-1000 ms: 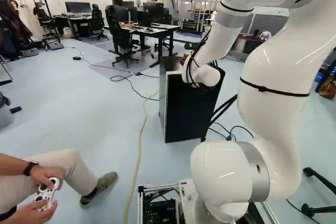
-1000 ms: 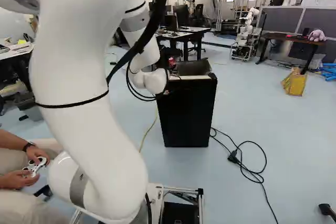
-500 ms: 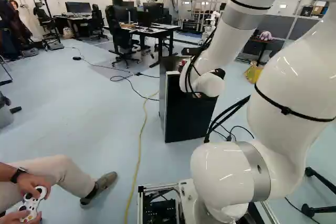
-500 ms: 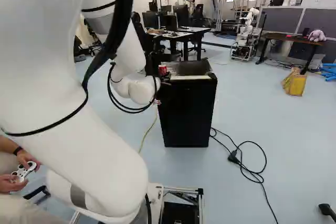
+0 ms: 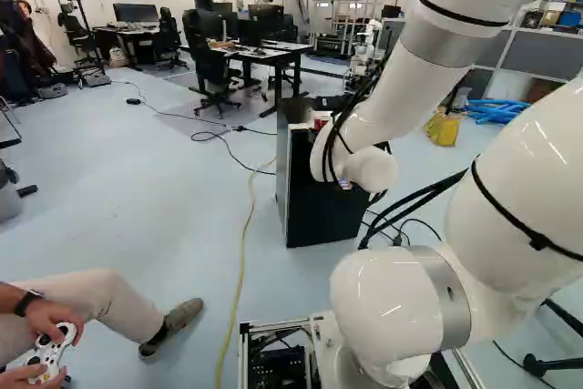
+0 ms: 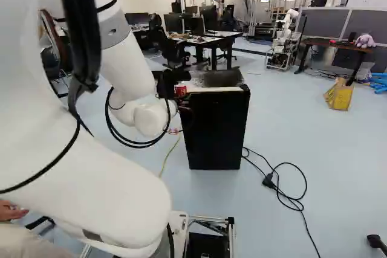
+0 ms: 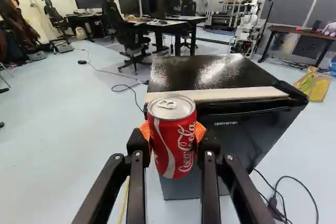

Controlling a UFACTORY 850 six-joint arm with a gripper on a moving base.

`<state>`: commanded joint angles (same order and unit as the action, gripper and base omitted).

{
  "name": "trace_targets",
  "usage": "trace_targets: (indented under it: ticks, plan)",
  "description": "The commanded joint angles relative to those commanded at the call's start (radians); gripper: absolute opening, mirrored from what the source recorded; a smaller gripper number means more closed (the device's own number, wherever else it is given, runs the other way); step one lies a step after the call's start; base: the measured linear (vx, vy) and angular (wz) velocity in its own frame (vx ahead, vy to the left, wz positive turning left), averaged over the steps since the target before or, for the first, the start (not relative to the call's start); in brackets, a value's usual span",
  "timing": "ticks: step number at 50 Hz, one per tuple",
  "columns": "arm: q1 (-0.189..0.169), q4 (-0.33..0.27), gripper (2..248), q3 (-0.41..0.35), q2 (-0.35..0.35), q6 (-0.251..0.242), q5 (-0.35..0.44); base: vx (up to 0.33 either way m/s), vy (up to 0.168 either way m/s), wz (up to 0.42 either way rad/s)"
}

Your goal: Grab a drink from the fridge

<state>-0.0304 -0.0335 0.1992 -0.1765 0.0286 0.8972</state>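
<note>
The gripper shows as a dark shape beside the front top edge of the fridge in the right base view. A red drink can is with it. Seen from the wrist, the gripper is shut on the upright red can, an orange pad against each side. Behind the can stands the black fridge, a pale strip along its front top edge. Its front looks closed. In the left base view the fridge is partly hidden by my arm.
A cable lies on the floor right of the fridge. A yellow cord runs along its left. A seated person's shoe is left of the base. Desks, chairs and another robot stand farther back.
My arm has swung and lowered, carrying the held can left and down in the right base view. In the left base view the wrist has shifted slightly down. The base has not moved.
</note>
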Motion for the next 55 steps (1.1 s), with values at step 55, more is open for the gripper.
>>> trace_targets:
  ticks: [55]
  plan:
    - [0.03, 0.034, 98, -0.112, -0.103, -0.029, -0.025, 0.0, 0.0, 0.0]
